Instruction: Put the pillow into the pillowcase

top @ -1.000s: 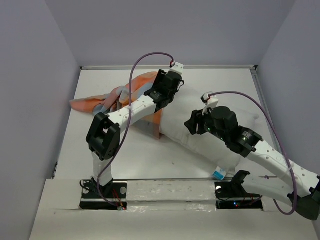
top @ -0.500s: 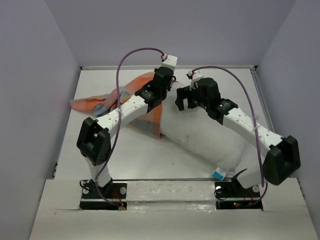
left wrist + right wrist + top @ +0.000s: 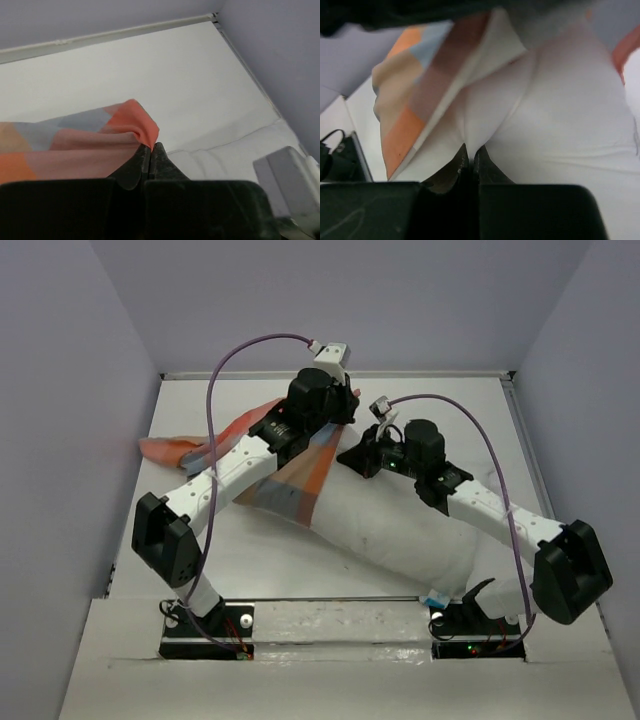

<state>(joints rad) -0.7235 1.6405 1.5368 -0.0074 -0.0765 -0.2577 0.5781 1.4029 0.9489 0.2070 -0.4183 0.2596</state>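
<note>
The white pillow (image 3: 395,530) lies slantwise on the table (image 3: 230,560), nearly all of it outside the checked pillowcase (image 3: 300,478), whose lifted edge drapes over only the pillow's far left corner. The left gripper (image 3: 149,150) is pressed together on an orange fold of the pillowcase. The right gripper (image 3: 470,154) pinches a pucker of the pillow's white fabric.

No word, number or brand can be read in any of the views. One thing that might carry print is the small blue-and-white tag (image 3: 434,594). It sits on the near edge of the pillow (image 3: 400,530), right of centre in the lower part of the overhead frame. Its colours show, but anything printed on it is too small to make out.
</note>
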